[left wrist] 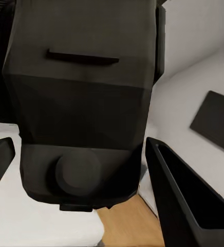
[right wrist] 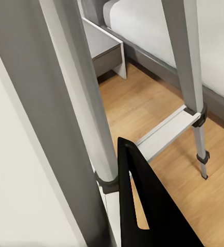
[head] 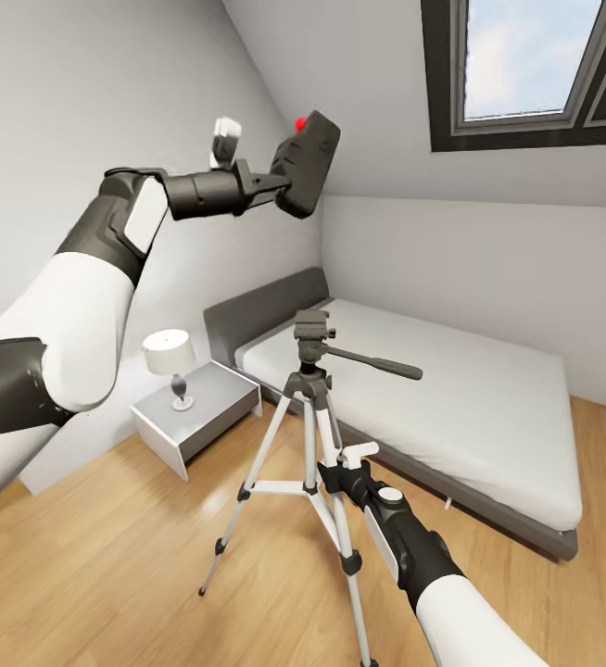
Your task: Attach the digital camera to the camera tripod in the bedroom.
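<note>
Left end effector [head: 280, 181] gripping digital camera [head: 308, 162], holding it high above camera tripod [head: 312, 371]; right end effector [head: 335, 468] clamping tripod leg beside bed [head: 488, 398]. Next: lowering camera onto tripod head.

The camera tripod [head: 308, 463] stands at lower centre, before the bed [head: 451, 398]. The nightstand [head: 196, 417] sits left of the bed, bearing a lamp [head: 171, 363]. The digital camera [head: 308, 165] occupies upper centre.
</note>
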### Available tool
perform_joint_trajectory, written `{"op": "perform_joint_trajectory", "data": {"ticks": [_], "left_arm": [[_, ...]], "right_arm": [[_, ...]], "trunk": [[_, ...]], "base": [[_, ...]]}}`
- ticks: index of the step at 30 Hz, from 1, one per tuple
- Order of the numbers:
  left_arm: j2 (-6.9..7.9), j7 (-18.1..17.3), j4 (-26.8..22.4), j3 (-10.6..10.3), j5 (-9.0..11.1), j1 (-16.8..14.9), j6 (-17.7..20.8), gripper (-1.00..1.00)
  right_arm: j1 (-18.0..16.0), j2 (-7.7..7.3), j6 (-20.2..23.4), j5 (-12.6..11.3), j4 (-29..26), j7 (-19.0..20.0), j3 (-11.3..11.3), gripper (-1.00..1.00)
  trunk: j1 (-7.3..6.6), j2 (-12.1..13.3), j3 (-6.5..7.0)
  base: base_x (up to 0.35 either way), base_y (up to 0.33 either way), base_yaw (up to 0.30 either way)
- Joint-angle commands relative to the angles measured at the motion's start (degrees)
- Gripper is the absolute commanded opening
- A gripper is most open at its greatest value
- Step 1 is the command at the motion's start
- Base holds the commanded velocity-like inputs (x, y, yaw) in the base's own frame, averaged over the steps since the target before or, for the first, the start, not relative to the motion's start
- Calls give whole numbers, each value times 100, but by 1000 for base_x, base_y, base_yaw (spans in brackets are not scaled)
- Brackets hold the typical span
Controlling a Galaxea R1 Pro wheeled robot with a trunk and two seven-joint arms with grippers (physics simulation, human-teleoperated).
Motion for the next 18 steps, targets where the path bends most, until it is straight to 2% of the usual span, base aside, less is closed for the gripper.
{"op": "perform_joint_trajectory", "data": {"ticks": [1,4,5,12,18], "left_arm": [[10,-99,26,11,-51,-8,-34,-100],[36,-249,107,-32,-251,-5,-164,-100],[42,-303,179,-49,-418,-6,-220,-100],[9,-328,486,-71,-1071,1,-363,-100],[-27,-288,550,-69,-1198,26,-645,-100]], "right_arm": [[1,2,27,311,12,13,3,-100],[1,2,28,312,12,9,2,-100],[1,2,28,312,12,7,3,-100],[1,2,20,319,12,4,-2,-100],[1,2,19,327,12,-3,-4,-100]], "trunk": [[3,-7,-12],[3,-7,-12],[3,-7,-12],[3,-7,-12],[3,-7,-12]], "base": [[0,0,0],[0,0,0],[0,0,0],[0,0,0],[0,0,0]]}}
